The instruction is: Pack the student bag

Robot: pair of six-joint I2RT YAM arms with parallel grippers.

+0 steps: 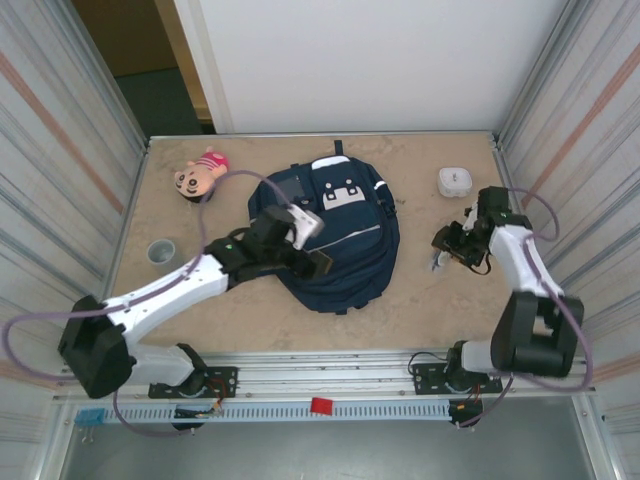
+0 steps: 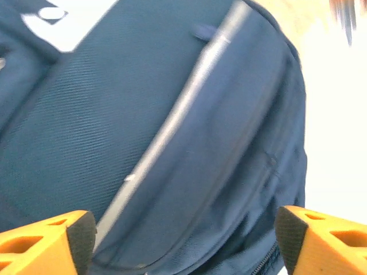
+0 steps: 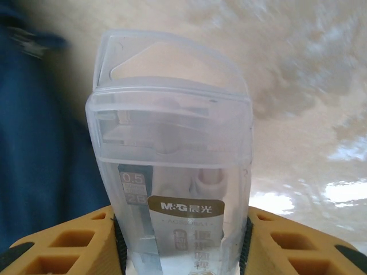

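Noting the student bag (image 1: 350,265) flat on the surface (image 1: 420,310); right gripper (image 1: 446,252), just right of it, clamps a clear stationery case (image 3: 172,143), long axis straight out. Left gripper (image 2: 184,232) hangs above the bag, jaws wide apart. We reckon: carry leftward.

From above, my left arm (image 1: 170,295) lies across the student bag (image 1: 350,250) and hides part of its left side. Whatever sits at the right gripper (image 1: 440,258) is too small for me to name there. In the right wrist view the clear plastic case (image 3: 172,172) runs off the bottom edge, and I can't read its small print. The left wrist view's top right corner is smeared.
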